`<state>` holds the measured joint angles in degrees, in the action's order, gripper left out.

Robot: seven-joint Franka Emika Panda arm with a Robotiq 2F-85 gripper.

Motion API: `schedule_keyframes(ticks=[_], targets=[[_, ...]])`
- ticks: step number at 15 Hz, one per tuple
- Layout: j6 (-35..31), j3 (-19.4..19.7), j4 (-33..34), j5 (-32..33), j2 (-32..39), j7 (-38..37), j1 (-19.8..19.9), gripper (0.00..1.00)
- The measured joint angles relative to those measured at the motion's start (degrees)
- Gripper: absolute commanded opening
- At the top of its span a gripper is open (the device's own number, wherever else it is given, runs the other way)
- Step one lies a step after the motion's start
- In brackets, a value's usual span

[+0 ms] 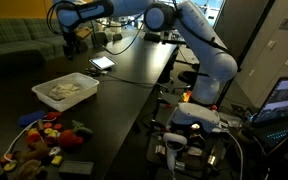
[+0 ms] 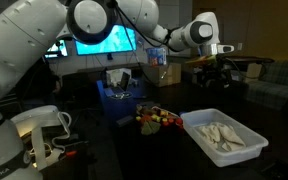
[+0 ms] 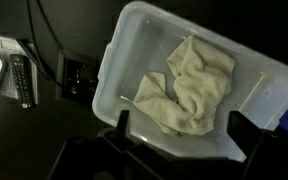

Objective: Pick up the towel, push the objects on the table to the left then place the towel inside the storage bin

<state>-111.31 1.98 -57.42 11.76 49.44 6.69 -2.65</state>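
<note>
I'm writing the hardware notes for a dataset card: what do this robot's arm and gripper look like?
The arm is glossy white, made of rounded tubular links with black rings and caps at the joints. The gripper is black. In the wrist view its two dark, blocky fingers rise from the lower edge. Black cables run along the arm.

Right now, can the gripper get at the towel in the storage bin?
Probably yes: the gripper hangs open above the storage bin, and the towel lies uncovered inside.
</note>
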Motion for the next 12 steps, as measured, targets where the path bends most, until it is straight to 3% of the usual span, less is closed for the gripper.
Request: schedule_keyframes(ticks=[5, 12], targets=[[6.4, -2.2, -13.4, -2.5, -10.1, 4.0, 1.0, 1.00], [5.9, -2.7, -33.6, -6.8, -22.1, 9.1, 5.1, 1.00]])
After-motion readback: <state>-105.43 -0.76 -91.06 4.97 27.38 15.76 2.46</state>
